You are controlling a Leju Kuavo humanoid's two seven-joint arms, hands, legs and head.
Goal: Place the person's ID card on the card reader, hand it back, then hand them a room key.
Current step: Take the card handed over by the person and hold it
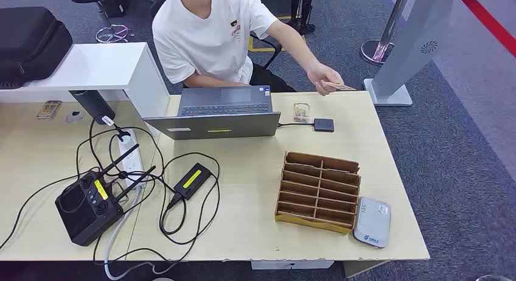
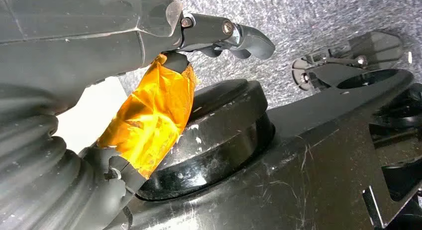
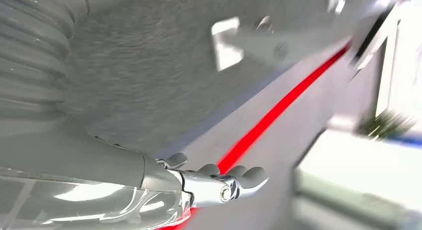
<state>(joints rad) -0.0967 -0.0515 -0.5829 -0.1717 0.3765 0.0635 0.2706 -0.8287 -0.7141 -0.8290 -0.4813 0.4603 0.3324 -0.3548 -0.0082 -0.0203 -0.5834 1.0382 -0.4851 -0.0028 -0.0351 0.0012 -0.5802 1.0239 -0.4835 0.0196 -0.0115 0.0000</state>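
My left hand (image 2: 226,38) appears in its wrist view above grey carpet, fingers extended and holding nothing; 1 band of orange tape (image 2: 149,118) wraps the thumb. My right hand (image 3: 219,180) appears in its wrist view, also empty with fingers apart, over grey floor crossed by 1 red stripe (image 3: 268,118); that picture is blurred.

In the head view, 1 person (image 1: 210,38) in a white shirt sits at the far side of the light wooden table (image 1: 243,226). The person's hand (image 1: 322,79) reaches over the table's far right corner and holds 1 ID card (image 1: 341,86) flat above it. On the table near that hand I see 1 small clear stand (image 1: 301,112) and 1 dark square pad (image 1: 324,124) just beside it. 1 grey laptop (image 1: 222,114) stands open facing the person. Toward me sits 1 wooden slotted rack (image 1: 317,191), with 1 pale card reader (image 1: 372,222) touching its right corner. At left lie 1 black antenna box (image 1: 88,207), 1 black power brick (image 1: 192,180), 1 white power strip (image 1: 129,153) and tangled black cables.
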